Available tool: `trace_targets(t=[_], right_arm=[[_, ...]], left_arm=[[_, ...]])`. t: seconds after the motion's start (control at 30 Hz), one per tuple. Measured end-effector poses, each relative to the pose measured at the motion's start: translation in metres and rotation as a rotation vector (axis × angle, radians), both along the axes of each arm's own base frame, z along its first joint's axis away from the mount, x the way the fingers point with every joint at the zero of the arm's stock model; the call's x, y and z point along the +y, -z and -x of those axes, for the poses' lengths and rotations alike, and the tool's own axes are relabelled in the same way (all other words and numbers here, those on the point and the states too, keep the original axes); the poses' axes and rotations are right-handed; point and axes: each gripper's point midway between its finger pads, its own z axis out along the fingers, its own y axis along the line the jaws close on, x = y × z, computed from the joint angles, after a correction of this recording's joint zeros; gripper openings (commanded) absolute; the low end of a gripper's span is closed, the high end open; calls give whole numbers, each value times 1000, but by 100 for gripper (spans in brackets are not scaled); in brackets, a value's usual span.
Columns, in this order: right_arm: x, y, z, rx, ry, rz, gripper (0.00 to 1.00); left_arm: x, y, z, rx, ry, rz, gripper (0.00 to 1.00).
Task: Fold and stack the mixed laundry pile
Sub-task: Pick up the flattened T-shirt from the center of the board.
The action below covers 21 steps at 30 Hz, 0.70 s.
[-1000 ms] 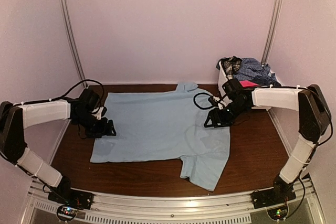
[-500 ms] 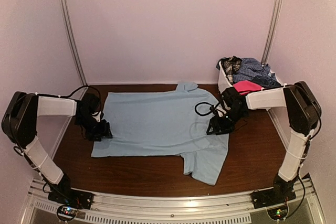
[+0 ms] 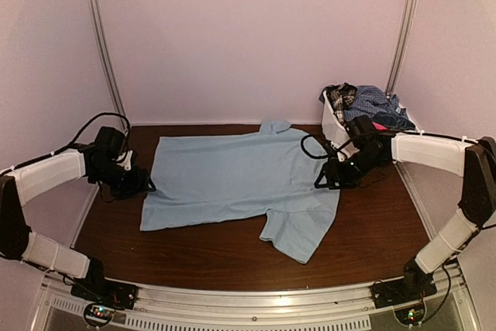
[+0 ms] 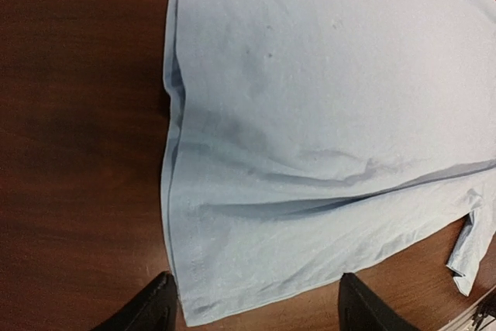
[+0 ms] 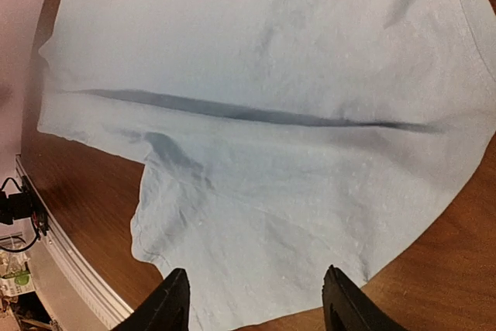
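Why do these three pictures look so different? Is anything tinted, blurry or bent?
Top view: dim, pink-tinted, slightly soft. Left wrist view: the light blue T-shirt is sharp, its creases shadowed. Right wrist view: the table edge bows, a wide-lens bend.

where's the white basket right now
Top view: the white basket sits in the far right corner of the table, holding the laundry pile, just behind the right gripper.

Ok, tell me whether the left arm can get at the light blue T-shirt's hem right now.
Probably yes: the left hand hangs right over a hem corner of the light blue T-shirt, fingers spread, nothing in between.
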Motion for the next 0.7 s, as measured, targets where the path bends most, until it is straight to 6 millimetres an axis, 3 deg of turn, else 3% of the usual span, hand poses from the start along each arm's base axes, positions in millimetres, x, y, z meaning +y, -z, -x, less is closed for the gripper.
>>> trace_targets(t=[0.1,0.2,0.33,0.53,0.7], right_arm=[[-9,3,28,33,33,-20,56],[-21,37,61,152,82,3,53],[-34,68,91,280,151,35,51],[-34,80,98,304,217,13,50],[-21,80,92,283,223,-23,46]], left_arm=[[2,10,26,44,-33,28,71],[5,27,55,115,-79,45,71],[7,33,73,146,-133,74,71],[7,37,78,163,-191,99,69],[9,43,82,193,-227,104,68]])
